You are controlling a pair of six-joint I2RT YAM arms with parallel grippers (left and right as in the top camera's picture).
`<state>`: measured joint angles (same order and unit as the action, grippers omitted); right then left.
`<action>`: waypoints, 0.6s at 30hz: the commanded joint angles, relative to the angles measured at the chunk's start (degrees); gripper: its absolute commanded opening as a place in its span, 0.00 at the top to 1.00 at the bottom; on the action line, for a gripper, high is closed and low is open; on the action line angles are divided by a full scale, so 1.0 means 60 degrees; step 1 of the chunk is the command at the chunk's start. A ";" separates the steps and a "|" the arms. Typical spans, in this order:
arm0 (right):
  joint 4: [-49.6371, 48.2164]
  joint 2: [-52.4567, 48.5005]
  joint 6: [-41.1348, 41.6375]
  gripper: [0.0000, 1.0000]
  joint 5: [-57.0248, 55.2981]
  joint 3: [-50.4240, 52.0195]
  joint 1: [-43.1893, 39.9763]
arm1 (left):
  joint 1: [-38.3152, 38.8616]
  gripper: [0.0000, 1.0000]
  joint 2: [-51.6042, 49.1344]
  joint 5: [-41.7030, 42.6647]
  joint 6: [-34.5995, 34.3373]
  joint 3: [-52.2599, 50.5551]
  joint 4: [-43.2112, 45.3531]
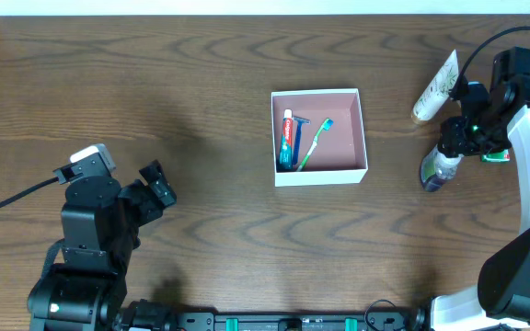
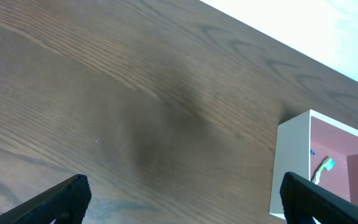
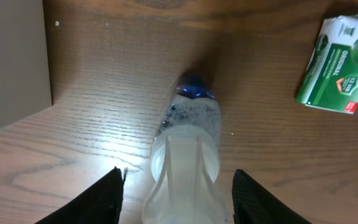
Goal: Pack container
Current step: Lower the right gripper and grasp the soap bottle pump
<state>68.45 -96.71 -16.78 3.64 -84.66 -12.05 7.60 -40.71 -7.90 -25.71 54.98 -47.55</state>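
The container (image 1: 320, 174), a shallow white-walled box with a pink inside, sits mid-table. It holds a toothpaste tube (image 1: 288, 138), a green toothbrush (image 1: 314, 144) and a blue-handled item (image 1: 301, 123). Its corner shows in the left wrist view (image 2: 293, 163) and its wall in the right wrist view (image 3: 14, 62). A clear bottle with a white cap (image 1: 436, 171) lies right of the box. My right gripper (image 1: 447, 152) is open, with its fingers on either side of the bottle (image 3: 188, 143) but apart from it (image 3: 178, 199). My left gripper (image 1: 155, 188) is open and empty over bare table (image 2: 185, 205).
A white tube (image 1: 435, 85) lies at the back right. A green Dettol packet (image 3: 344, 65) lies just right of the bottle, mostly hidden under the right arm in the overhead view (image 1: 496, 156). The table's far edge runs along the top.
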 commanded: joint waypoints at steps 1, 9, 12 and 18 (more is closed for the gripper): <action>-0.0033 -0.0004 0.0000 0.46 0.0076 0.0084 -0.0087 | -0.0033 0.02 -0.0004 -0.0047 -0.0084 0.0011 0.0007; -0.0404 -0.0004 0.0000 0.44 0.0084 0.0353 -0.0087 | -0.0033 0.02 -0.0004 -0.0047 -0.0084 0.0011 0.0007; -0.0528 -0.0004 0.0004 0.42 0.0102 0.0481 -0.0087 | -0.0033 0.02 -0.0004 -0.0044 -0.0084 0.0011 0.0007; -0.0535 -0.0004 0.0000 0.45 0.0124 0.0488 -0.0087 | -0.0033 0.02 -0.0004 -0.0047 -0.0084 0.0011 0.0007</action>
<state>65.32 -96.71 -16.82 3.68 -81.95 -12.25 7.60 -40.71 -7.90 -25.71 54.98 -47.55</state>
